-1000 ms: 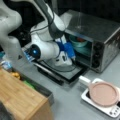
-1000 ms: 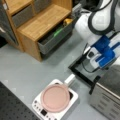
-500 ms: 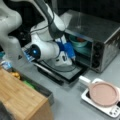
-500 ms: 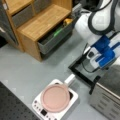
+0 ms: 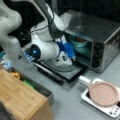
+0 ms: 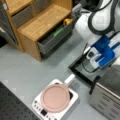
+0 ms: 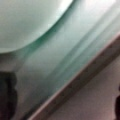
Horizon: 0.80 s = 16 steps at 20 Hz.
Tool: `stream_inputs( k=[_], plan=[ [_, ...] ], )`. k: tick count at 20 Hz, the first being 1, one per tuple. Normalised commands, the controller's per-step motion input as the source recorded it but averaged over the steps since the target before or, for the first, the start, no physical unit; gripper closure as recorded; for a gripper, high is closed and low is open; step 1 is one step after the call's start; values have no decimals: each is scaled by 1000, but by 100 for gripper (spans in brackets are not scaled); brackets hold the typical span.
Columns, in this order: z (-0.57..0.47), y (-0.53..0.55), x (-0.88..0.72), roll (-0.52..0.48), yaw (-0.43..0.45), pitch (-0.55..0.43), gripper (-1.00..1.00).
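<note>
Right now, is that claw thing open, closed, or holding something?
Gripper: at the open toaster oven, by the teal bowl; open or closed cannot be told.

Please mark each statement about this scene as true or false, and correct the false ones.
1. The toaster oven has its door open. True.
2. A teal bowl sits inside the toaster oven. True.
3. The pink pan lies on the wooden shelf unit. False: it rests on the white cooker, apart from the shelf unit.
4. The gripper hangs over the pink pan. False: it is at the oven's opening, above the open door.
5. In the wrist view, a pale green curved surface fills most of the picture. True.
</note>
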Motion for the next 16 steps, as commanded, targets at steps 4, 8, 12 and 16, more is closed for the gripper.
stream_inputs(
  k=[4, 8, 12, 16],
  plan=[
    [-92, -103, 78, -4, -70, -7, 100],
    [-62, -94, 74, -11, -58, -13, 100],
    [-22, -118, 87, -19, -46, -18, 100],
    [-12, -147, 109, -29, -44, -21, 100]
  ],
)
